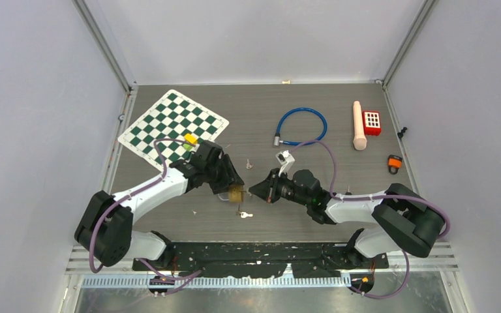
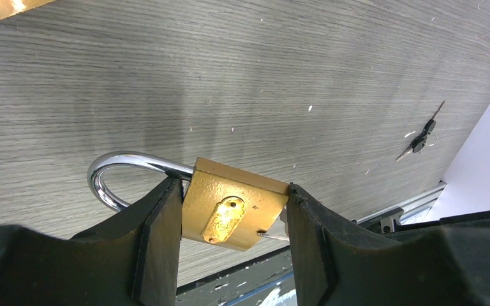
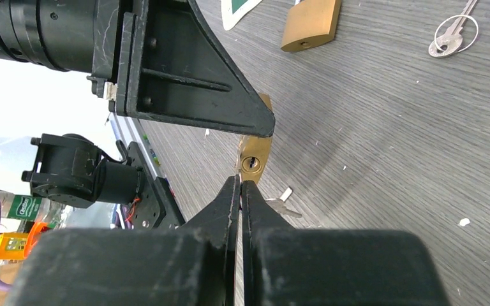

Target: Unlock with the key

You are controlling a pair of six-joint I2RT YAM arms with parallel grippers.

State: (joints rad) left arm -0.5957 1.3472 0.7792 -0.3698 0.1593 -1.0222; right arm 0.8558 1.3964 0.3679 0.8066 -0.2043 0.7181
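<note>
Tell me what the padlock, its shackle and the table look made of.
The padlock looks like brass, or brass-plated metal: yellow-gold with a slightly grainy sheen. Its shackle seems to be polished steel or chrome: mirror-bright, with sharp reflections. The table shows matte grey wood grain, probably a printed laminate rather than solid wood.

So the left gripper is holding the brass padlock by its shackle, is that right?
No. The left gripper holds the brass padlock by its body; the shackle sticks out free to the side, as the left wrist view shows.
</note>
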